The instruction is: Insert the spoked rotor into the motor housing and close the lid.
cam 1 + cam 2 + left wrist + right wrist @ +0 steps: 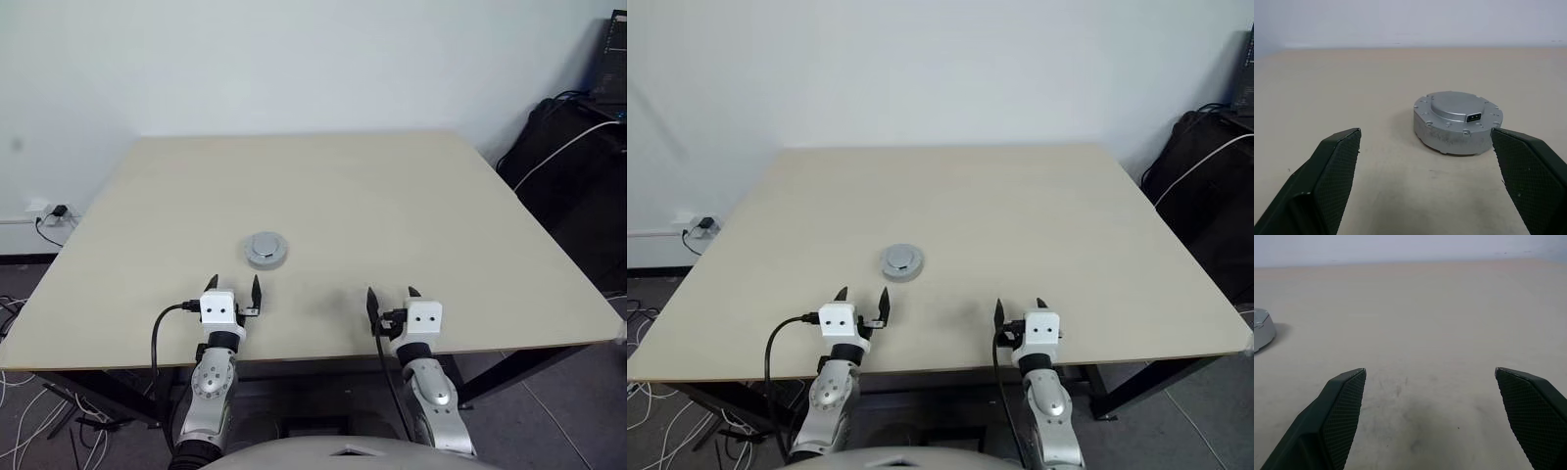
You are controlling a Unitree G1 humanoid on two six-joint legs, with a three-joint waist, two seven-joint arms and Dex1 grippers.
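**Closed motor unit ahead of the left gripper, both grippers released**

On the beige table [411, 196] sits one round silver-grey unit [265, 249] — by its look the motor housing with the lid [1457, 105] already seated on top, smooth face with raised middle upward. A small dark connector socket [1474, 117] shows on the lid's edge. No spoked rotor lies loose on the table; whether it is inside cannot be seen.

The left gripper [233, 287] hovers over the near table edge, fingers spread wide and holding nothing. The unit lies just ahead of it, slightly toward the robot's right, so this arm is clearly nearer. Being round, the unit offers no long axis to align with.

The right gripper [390, 296] is likewise spread and empty, well apart from the unit.

Judged from this, the task appears finished.
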